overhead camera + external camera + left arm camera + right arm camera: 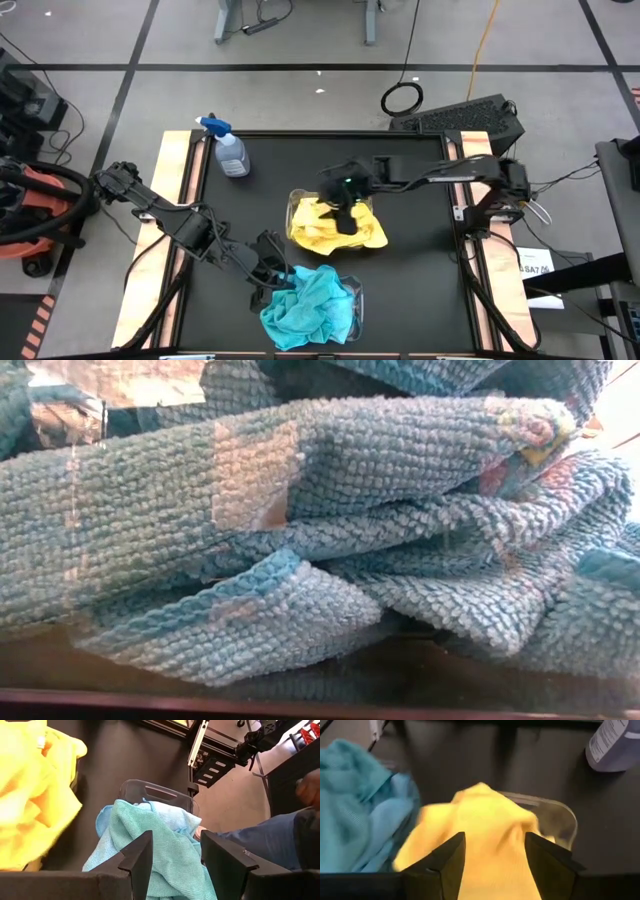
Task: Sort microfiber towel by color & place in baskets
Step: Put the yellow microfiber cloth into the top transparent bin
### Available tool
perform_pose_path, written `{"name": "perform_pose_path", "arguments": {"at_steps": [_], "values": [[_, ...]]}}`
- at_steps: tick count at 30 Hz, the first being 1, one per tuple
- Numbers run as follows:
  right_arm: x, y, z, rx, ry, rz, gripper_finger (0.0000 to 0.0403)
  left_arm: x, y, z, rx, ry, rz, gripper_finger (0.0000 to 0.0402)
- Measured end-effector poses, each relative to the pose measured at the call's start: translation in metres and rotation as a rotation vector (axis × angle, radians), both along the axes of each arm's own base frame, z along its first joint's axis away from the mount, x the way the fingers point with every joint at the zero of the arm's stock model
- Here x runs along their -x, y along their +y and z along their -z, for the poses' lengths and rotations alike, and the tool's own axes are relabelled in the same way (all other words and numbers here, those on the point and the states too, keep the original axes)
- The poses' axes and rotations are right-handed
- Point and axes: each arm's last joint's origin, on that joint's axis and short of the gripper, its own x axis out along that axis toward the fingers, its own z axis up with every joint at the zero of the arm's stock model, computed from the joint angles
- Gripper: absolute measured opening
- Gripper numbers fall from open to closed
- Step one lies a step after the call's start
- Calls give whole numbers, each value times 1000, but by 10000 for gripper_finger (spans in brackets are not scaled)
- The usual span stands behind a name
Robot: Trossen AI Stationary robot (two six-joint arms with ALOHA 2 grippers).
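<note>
1. High view: left gripper (pixel 272 272), fingers parted and empty, just beside the teal towels (pixel 305 305) heaped in the near basket (pixel 356 300).
2. Right gripper (pixel 345 222), fingers spread, directly over the yellow towels (pixel 335 230) filling the far basket (pixel 293 203).
3. Spray bottle (pixel 230 152) stands well apart.

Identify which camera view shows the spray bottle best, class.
The high view: the whole spray bottle stands at the table's far left. The right wrist view catches only its lower body; the low and left wrist views miss it.
</note>
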Motion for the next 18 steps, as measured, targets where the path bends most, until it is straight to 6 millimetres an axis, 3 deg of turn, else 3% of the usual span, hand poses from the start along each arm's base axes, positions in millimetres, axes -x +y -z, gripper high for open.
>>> {"name": "perform_pose_path", "arguments": {"at_steps": [4,8,18], "values": [[24,2,-13,17,79,-24,205,-1,2,0,-4,-1,-4,173],[41,4,-11,22,199,-57,203,-2,4,0,-18,-3,-3,173],[52,34,1,87,318,-241,196,-3,6,0,-27,-5,-2,173]]}}
